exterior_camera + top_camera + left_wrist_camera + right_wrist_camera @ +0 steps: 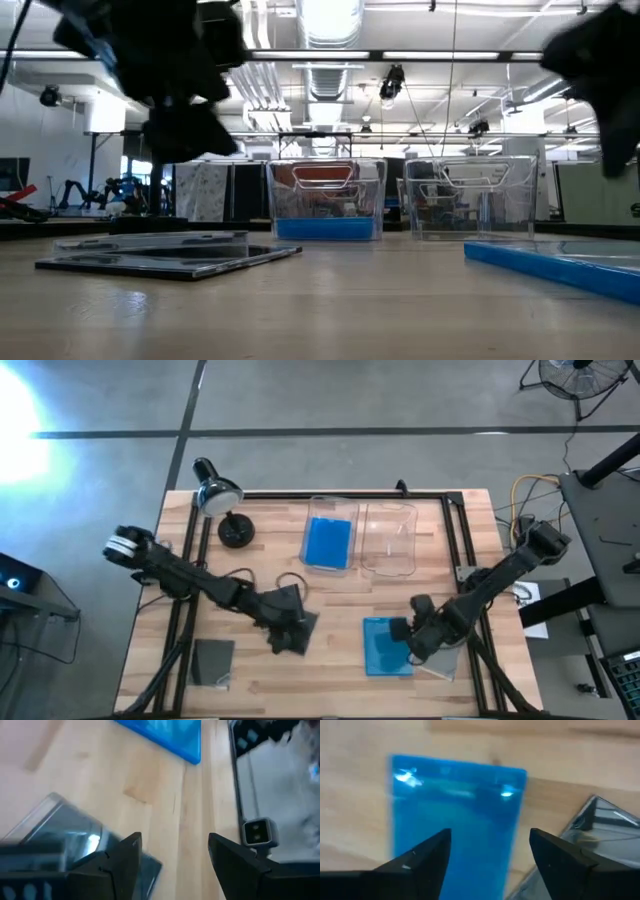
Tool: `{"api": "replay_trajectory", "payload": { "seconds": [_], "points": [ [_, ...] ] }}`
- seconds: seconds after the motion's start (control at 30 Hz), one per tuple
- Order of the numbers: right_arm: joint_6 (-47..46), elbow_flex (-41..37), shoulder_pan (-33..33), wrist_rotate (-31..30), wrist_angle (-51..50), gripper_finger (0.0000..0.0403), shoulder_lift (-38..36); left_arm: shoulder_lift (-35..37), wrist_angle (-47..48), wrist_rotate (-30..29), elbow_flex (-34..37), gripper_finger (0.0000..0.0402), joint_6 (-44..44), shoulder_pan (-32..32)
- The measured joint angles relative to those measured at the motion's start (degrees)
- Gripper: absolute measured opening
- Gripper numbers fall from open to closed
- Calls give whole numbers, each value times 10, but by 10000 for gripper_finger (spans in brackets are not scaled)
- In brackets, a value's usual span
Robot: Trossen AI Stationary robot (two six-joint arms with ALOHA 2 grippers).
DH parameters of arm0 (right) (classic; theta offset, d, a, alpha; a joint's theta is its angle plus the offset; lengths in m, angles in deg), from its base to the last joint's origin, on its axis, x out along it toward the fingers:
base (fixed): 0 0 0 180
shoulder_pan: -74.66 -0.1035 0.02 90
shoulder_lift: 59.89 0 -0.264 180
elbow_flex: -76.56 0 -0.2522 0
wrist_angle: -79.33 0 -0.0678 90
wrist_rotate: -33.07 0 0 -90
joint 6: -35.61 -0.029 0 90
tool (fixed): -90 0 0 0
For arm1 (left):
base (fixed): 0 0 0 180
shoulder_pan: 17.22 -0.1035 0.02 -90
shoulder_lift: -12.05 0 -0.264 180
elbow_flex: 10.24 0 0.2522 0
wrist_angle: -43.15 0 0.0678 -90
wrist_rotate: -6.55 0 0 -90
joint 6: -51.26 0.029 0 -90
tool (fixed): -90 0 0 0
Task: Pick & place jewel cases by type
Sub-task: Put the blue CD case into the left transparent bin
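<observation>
A bright blue jewel case point(383, 647) lies flat on the table, with a dark grey case point(600, 822) beside it on the right. My right gripper point(490, 845) hovers open above the blue case point(455, 805). Stacked dark grey cases point(170, 255) lie left of centre, and my left gripper point(172, 850) hangs open above them point(55, 832), clear of them in the low view. A third spot holds one more grey case point(212, 660) near the front left. Blue lies in the bottom of the left clear bin point(329, 543).
Two clear bins stand side by side at the far middle, the right bin point(390, 540) showing nothing inside. A desk lamp point(218, 495) with a round base point(235, 532) stands at the far left. Cables loop over the table near the left arm.
</observation>
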Motion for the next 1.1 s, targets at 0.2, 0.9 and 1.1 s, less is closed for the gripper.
{"api": "replay_trajectory", "payload": {
  "seconds": [0.2, 0.9, 1.1],
  "points": [
    [8, -54, 5, 2, 146, 281, 50, -148, 23, 50, -136, 213, 65, -12],
    [19, -15, -70, 28, 291, 274, 135, -288, 115, 120, -263, 213, 47, -30],
    [35, 16, -74, 41, 319, 274, 177, -265, 114, 128, -250, 213, -6, 25]
  ]
}}
